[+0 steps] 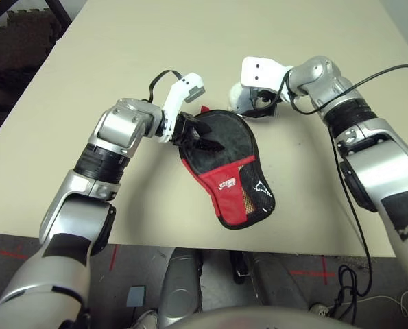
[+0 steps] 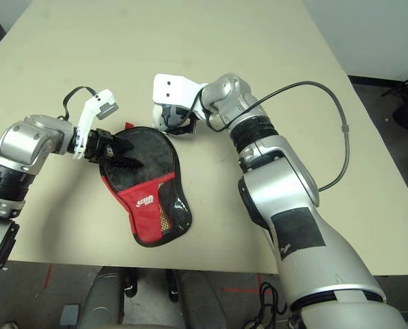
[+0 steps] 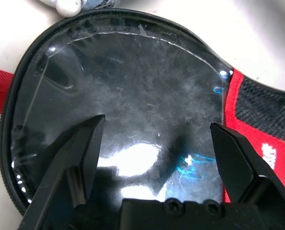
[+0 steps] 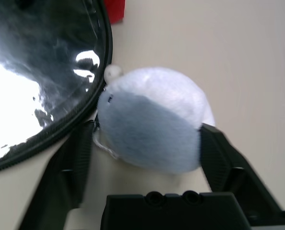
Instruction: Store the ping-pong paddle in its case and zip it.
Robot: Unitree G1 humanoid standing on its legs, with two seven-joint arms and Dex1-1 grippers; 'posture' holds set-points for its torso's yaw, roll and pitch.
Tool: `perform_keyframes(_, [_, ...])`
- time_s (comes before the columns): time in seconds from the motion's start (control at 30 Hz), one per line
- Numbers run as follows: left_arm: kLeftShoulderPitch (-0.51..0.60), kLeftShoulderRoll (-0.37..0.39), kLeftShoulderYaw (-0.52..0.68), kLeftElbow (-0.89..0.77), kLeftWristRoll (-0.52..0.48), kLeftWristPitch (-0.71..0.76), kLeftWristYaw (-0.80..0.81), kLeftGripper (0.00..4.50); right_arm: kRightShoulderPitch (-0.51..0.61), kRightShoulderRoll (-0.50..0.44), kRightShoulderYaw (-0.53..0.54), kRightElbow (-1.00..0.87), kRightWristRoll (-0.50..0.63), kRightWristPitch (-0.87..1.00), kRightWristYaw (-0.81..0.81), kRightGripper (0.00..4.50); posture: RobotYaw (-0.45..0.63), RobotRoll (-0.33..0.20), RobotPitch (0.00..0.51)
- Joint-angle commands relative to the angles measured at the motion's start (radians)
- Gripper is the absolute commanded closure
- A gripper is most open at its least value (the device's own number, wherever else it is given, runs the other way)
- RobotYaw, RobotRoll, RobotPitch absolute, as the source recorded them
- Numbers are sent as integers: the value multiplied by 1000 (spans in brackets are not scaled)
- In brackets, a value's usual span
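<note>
Closing the case (image 1: 231, 175) turns on the plush lump (image 4: 149, 127), just beside its round far end on the right, its cord apparently the zip pull. The right tool (image 4: 147, 127) is nearer, fingers apart around the lump; the left tool (image 3: 157, 123) stands open over the case, flat on the table (image 1: 313, 199), narrow end toward the robot.

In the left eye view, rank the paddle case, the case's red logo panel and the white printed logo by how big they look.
1. Paddle case
2. Red logo panel
3. White printed logo
</note>
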Motion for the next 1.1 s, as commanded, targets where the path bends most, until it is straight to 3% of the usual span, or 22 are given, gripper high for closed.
perform_keyframes(0.03, [9,-35,-59,14,21,6,21,0,2,8,15,32,-47,-44,-71,1532,-22,0,175])
perform_keyframes(0.13, [-11,-56,-72,36,32,-8,26,0,0,12,9,41,-74,-50,-152,2498,-31,0,179])
perform_keyframes(0.37, [-41,-106,-80,98,55,-44,51,0,-4,-14,22,41,-124,-97,-136,4489,-61,0,180])
perform_keyframes(0.67, [-32,-134,-98,159,101,-122,78,0,84,-149,17,-106,-110,-79,105,4489,-79,0,187])
perform_keyframes(1.1, [-40,-165,-123,251,181,-227,88,0,457,-414,-46,-860,9,272,390,4489,-128,0,200])
